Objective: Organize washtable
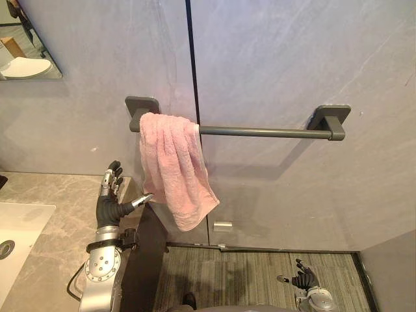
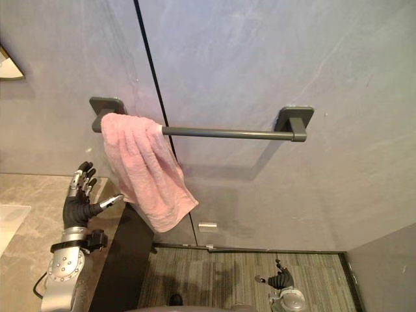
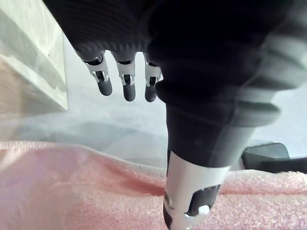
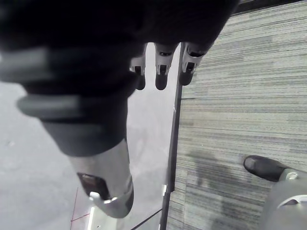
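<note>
Left hand point(image 1: 108, 208), lower left, has fingers spread, thumb by the pink towel point(image 1: 174, 170) draped over the rail point(image 1: 266, 132). Right hand point(image 1: 304, 281), lower right, hangs with fingers relaxed.

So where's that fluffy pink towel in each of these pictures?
Left eye view: the pink terry towel hangs left of centre, over the left end of the dark grey metal rail.
Right eye view: same towel, further left.
Left wrist view: towel close up, past the left hand.
Right wrist view: faces the grey striped floor instead.
Shared landmark: the dark bracket beside the towel.
</note>
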